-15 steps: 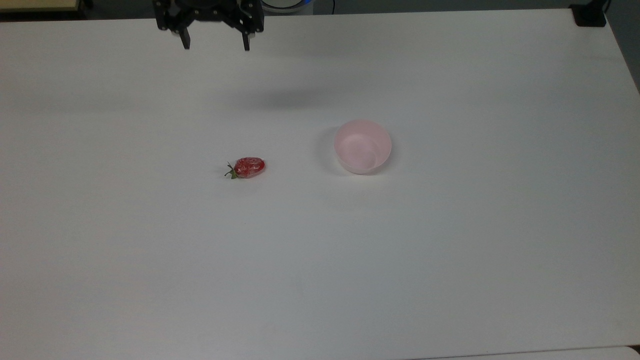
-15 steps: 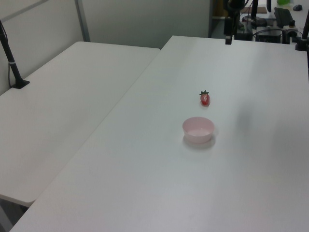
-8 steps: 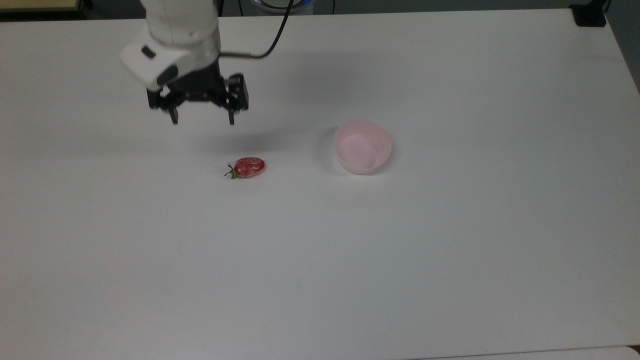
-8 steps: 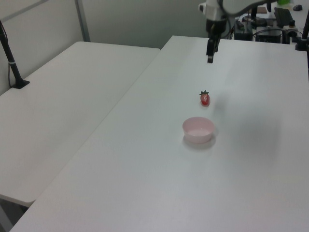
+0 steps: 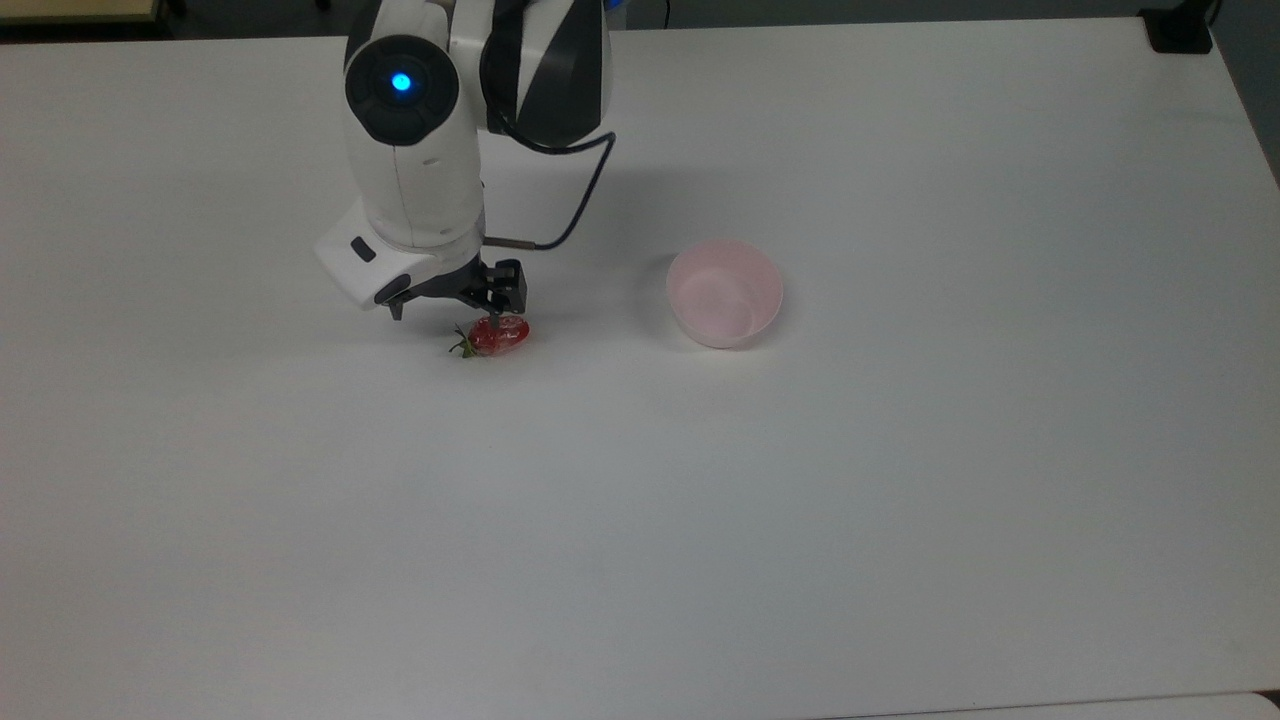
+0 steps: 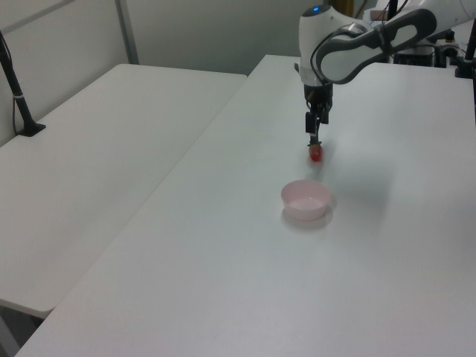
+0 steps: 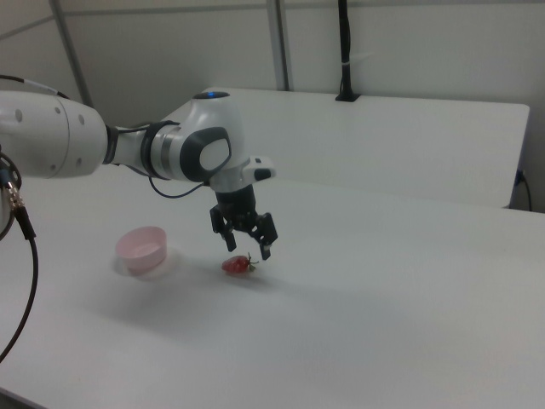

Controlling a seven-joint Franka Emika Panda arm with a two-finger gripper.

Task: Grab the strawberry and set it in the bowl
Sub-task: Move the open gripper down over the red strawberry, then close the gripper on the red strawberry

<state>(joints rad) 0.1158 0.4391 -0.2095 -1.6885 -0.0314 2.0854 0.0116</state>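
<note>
The red strawberry (image 5: 497, 336) lies on its side on the white table (image 5: 900, 500), green stem toward the top view's left. My gripper (image 5: 447, 314) hangs open right over it, and one finger overlaps the berry's upper edge in the top view. In the right view the gripper (image 7: 247, 250) has its fingers spread just above the strawberry (image 7: 238, 266), holding nothing. The left view has the gripper (image 6: 315, 138) directly above the strawberry (image 6: 316, 154). The pale pink bowl (image 5: 725, 292) stands upright to the top view's right of the berry, with nothing in it (image 7: 143, 249) (image 6: 305, 199).
A cable (image 5: 575, 215) loops off the wrist toward the bowl side. A black clamp (image 5: 1180, 30) sits at the table's far right corner in the top view. A second white table (image 6: 97, 163) adjoins, with a black pole (image 6: 16, 93) clamped to it.
The arm came down from the top view's upper edge to just over the strawberry. Its fingers stayed open. Strawberry and bowl have not moved.
</note>
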